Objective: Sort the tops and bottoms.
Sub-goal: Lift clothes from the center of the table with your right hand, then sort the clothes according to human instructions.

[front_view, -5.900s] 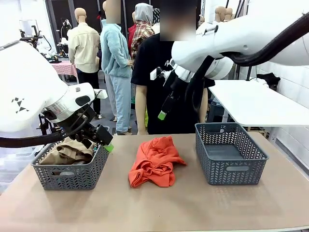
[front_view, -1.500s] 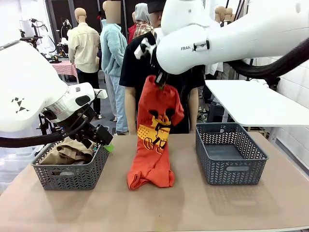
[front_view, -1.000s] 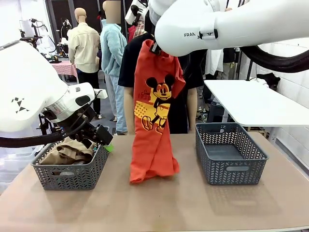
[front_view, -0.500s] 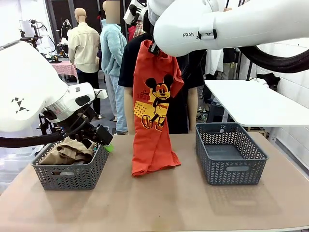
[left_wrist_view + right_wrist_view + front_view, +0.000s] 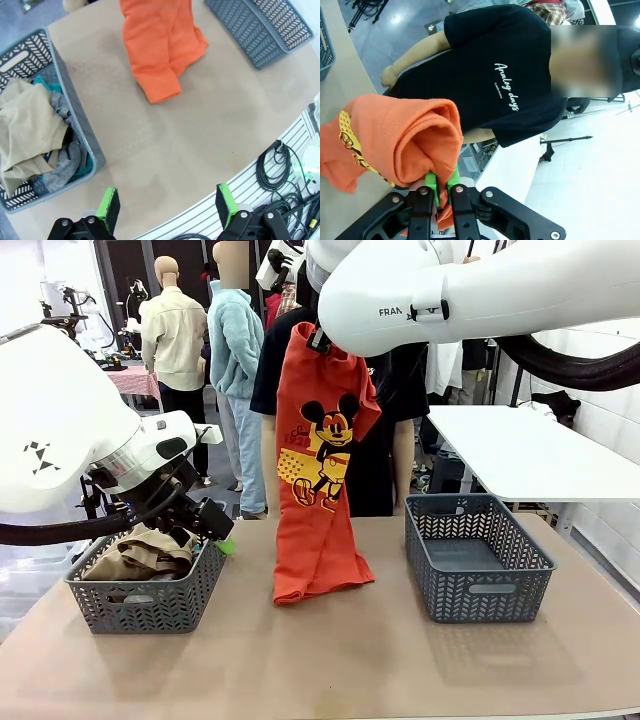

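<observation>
Grey left basket (image 5: 150, 605) holding khaki (image 5: 27, 132), grey (image 5: 62, 162), teal (image 5: 45, 82) garments, right basket (image 5: 478, 585) bare, right jaws clamped on orange top (image 5: 318, 480), left jaws apart

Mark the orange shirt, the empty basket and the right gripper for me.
orange shirt (image 5: 318, 455): front view, on the printed chest.
empty grey basket (image 5: 478, 592): front view, near wall.
right gripper (image 5: 441, 186): right wrist view, between the green pads.

Bright, even light – soft shadows – wrist views warped.

Two grey baskets (image 5: 478, 558) (image 5: 148, 598) sit well apart on the tan table (image 5: 330, 670).
</observation>
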Tool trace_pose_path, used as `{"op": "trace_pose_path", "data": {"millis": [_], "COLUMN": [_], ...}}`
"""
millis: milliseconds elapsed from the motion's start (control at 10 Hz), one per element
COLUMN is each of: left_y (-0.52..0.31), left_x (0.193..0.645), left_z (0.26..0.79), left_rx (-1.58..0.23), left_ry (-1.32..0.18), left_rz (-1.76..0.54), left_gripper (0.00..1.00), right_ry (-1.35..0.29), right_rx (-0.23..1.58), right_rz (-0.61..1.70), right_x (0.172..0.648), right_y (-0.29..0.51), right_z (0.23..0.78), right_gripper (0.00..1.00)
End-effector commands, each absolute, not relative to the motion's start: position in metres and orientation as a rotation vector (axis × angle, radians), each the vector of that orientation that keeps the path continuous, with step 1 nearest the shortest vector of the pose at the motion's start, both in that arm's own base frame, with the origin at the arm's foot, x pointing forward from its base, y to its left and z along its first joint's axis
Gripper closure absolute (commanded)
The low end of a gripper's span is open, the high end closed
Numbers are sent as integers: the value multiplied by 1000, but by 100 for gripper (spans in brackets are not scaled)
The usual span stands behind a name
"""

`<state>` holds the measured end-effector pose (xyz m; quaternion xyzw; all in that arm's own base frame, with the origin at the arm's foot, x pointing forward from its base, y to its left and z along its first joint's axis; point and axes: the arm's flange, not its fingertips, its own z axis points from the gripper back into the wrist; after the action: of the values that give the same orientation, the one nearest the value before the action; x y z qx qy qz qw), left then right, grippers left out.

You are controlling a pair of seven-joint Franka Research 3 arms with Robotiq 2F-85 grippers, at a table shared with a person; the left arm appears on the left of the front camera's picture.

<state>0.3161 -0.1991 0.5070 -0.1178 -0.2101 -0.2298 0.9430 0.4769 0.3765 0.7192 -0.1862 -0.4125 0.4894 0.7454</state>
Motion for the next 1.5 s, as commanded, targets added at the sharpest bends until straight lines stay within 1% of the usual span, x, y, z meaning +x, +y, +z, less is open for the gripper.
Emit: {"op": "trace_pose_path", "data": {"millis": [0, 1400], "left_y": [-199, -199], "left_x": [315, 315], "left_z": [506, 506], "left_rx": [-246, -246], "left_ry": [-424, -424], "left_rz": [-470, -470], "left_gripper": [0, 0], "right_ry": [-910, -910], "right_rx": [-417, -417], "right_rz": [1068, 1068], "right_x": [476, 476], "right_y": [375, 375], "right_z": [723, 723], "right_gripper": [100, 100]}}
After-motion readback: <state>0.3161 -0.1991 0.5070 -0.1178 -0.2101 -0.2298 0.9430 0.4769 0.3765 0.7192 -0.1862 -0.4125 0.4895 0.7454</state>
